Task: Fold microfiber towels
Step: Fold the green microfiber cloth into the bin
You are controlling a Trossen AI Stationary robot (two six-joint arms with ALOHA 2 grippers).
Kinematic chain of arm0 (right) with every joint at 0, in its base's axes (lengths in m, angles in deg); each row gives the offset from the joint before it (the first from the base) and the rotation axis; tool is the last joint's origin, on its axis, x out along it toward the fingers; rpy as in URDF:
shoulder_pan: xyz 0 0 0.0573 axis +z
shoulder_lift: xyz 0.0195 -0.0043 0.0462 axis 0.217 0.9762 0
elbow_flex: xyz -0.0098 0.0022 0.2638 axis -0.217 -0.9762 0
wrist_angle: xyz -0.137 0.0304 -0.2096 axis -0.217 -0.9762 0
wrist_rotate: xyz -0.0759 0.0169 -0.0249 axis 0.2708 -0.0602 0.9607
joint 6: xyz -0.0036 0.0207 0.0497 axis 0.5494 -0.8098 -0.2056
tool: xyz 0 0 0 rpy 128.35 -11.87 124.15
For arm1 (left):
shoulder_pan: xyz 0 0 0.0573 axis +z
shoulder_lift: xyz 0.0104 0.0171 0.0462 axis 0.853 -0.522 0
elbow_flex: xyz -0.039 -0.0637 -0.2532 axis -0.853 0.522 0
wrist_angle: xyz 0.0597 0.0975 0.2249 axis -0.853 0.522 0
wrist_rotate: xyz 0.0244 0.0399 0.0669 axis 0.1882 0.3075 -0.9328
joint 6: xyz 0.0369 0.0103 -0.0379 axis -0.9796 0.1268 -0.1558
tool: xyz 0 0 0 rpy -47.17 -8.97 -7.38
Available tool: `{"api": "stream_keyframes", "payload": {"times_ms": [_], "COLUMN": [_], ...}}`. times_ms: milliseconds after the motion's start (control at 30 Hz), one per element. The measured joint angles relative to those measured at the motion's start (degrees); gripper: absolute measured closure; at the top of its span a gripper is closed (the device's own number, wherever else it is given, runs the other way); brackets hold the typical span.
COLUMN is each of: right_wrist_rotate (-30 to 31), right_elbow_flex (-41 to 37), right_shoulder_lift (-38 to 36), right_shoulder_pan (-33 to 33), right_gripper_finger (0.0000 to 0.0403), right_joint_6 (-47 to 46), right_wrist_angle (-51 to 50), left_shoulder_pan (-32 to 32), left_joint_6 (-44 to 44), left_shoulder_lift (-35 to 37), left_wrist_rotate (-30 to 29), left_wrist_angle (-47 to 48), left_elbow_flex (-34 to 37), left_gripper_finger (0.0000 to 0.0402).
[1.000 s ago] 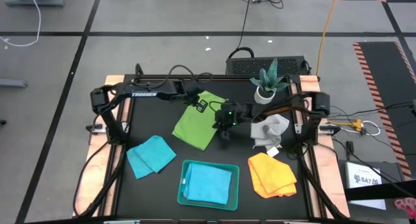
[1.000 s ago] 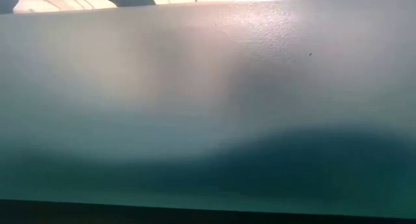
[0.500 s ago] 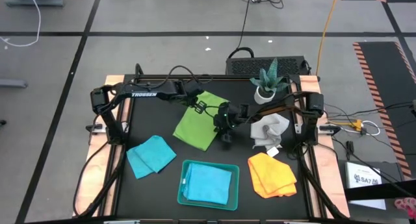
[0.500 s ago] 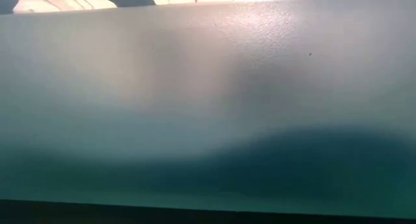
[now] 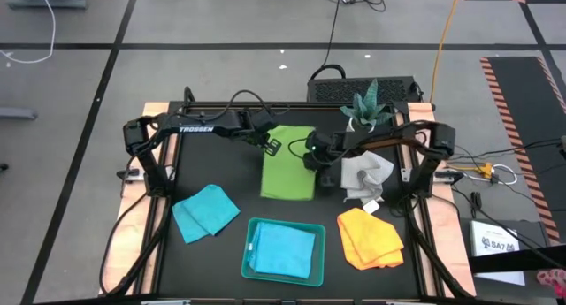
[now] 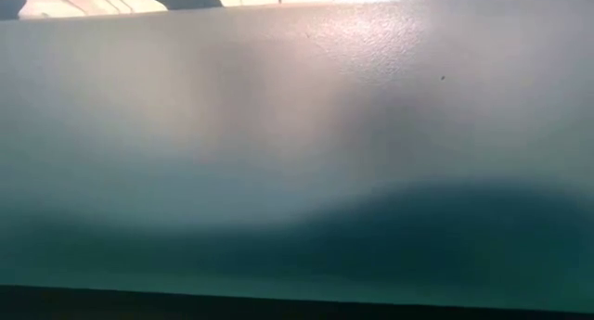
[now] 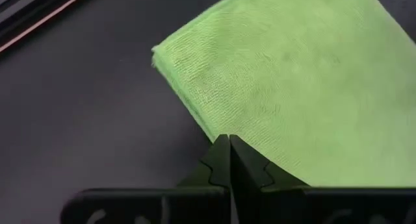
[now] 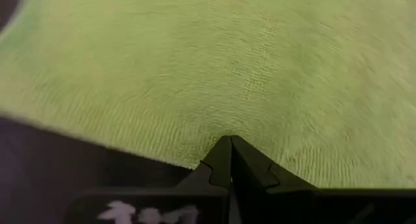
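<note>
Lime green microfiber towel (image 5: 288, 162), rectangular, folded, flat on black table (image 5: 221, 252) near mid-table. Long axis front-to-back across table.

Left gripper (image 5: 271, 147) at towel's left edge, toward far corner. Fingers pressed together in left wrist view (image 7: 229, 160), shut on nothing, held above the table. Towel spreads forward and away from tips.

Right gripper (image 5: 311, 156) at opposite long edge, just beside it. Fingers likewise closed (image 8: 229, 160), green nap directly ahead of the tips; probably pressing on the towel, not pinching it. Right gripper lower and further toward the front than the left, towel lying between them.

Equal reach for both arms; right gripper nearer the towel. Next, both grippers likely draw away, leaving the towel flat. Judgement only.

Elsewhere, well apart from both grippers: turquoise blue cloth (image 5: 205, 211) at front left; second turquoise cloth (image 5: 283, 250) inside teal plastic tray (image 5: 248, 252) at front centre; pale grey-white cloth (image 5: 367, 175) crumpled just right of right gripper; yellow-orange cloth (image 5: 370, 237) front right. Low view blocked, nothing readable.
</note>
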Motion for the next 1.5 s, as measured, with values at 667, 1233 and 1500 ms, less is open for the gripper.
{"api": "stream_keyframes", "payload": {"times_ms": [667,1233,1500], "right_wrist_rotate": [2.76,-0.32,-3.74], "right_elbow_flex": [0.06,1.44,1.53], "right_shoulder_lift": [-6.53,-6.53,-6.53], "right_shoulder_pan": [-7.28,-19.55,-21.44], "right_gripper_finger": [0.0403,0.0319,0.0249], "right_joint_6": [-2.12,-19.20,-24.29], "right_wrist_angle": [1.11,6.71,9.59], "left_shoulder_pan": [5.50,10.76,12.63], "left_joint_6": [0.30,0.05,1.62], "left_shoulder_lift": [0.00,-0.66,-4.76], "left_wrist_rotate": [8.06,11.52,16.05], "left_wrist_angle": [-2.55,-6.71,-8.39], "left_elbow_flex": [0.00,-0.02,-0.04], "left_gripper_finger": [0.0395,0.0265,0.0252]}}
